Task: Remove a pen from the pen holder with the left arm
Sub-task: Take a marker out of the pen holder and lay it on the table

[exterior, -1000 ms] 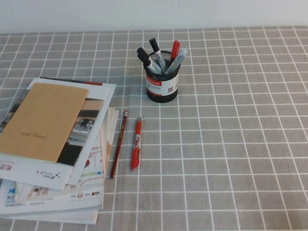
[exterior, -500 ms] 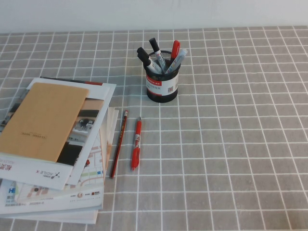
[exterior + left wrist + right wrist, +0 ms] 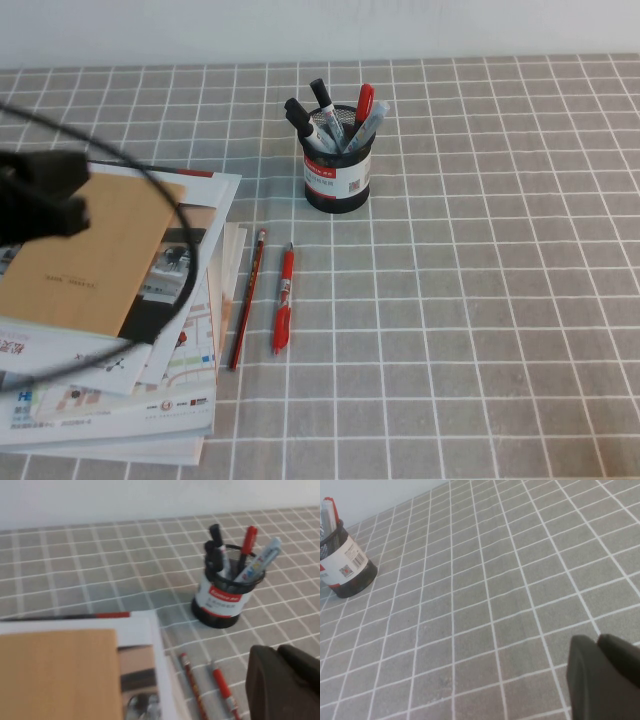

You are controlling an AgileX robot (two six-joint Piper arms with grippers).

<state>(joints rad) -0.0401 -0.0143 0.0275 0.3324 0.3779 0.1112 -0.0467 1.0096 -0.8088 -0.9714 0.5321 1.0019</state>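
A black mesh pen holder (image 3: 338,172) with a white label stands at the back middle of the table. It holds black markers (image 3: 312,118), a red pen (image 3: 362,103) and a light-coloured pen. My left gripper (image 3: 70,192) hovers blurred over the paper stack at the left, well short of the holder, with a cable looping under it. In the left wrist view the holder (image 3: 225,600) lies ahead of the left gripper (image 3: 278,652), whose fingers are shut and hold nothing. My right gripper (image 3: 597,641) is shut over bare cloth, with the holder (image 3: 345,562) far off.
A stack of magazines topped by a brown notebook (image 3: 90,250) fills the left side. A red pen (image 3: 284,298) and a red pencil (image 3: 247,298) lie on the checked cloth in front of the holder. Bare cloth spreads to the right.
My left arm and its cable have come into the high view from the left, above the paper stack. The holder, pens and papers have not moved.
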